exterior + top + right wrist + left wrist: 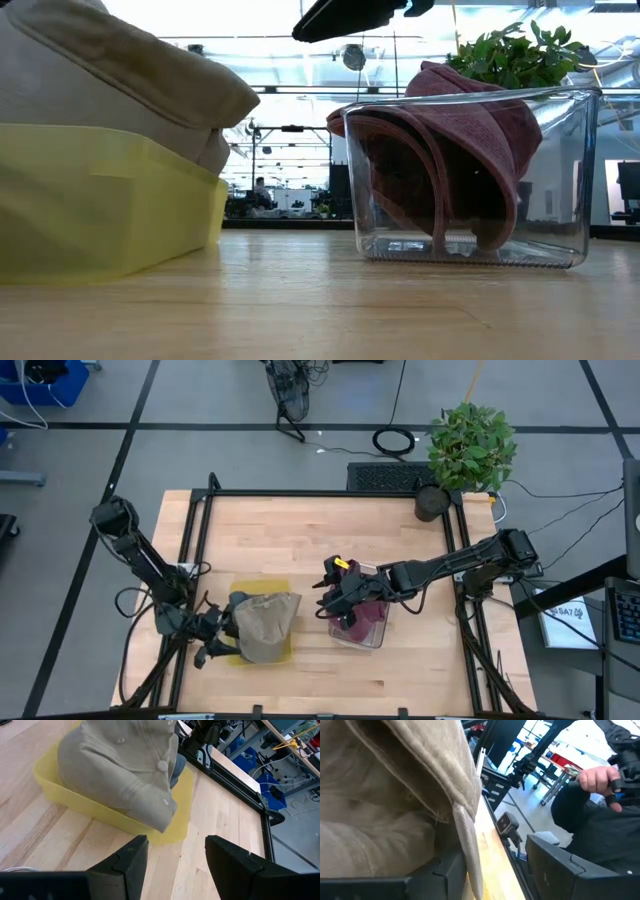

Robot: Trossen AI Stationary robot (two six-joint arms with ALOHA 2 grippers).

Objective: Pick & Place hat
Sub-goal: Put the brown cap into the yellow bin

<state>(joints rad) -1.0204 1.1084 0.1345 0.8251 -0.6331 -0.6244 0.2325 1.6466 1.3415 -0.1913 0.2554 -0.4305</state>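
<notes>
Beige hat nearest, slumped in yellow tray at bench 7 o'clock, brim overhanging rim. Left end effector beside it, fingers parted, holding nothing, apparently releasing. Right end effector open, empty above clear bin holding maroon hat.

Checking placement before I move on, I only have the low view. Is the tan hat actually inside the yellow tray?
Observer: From above, the tan hat sits in the yellow tray, with its brim overhanging the near edge.
Operator: Where is the left gripper?
Observer: The left gripper is at the hat's left side, low by the tray; its jaws stand apart with nothing gripped between them.
Operator: And the right one?
Observer: The right gripper hovers over the clear bin that holds the maroon hat, jaws open and empty.
</notes>
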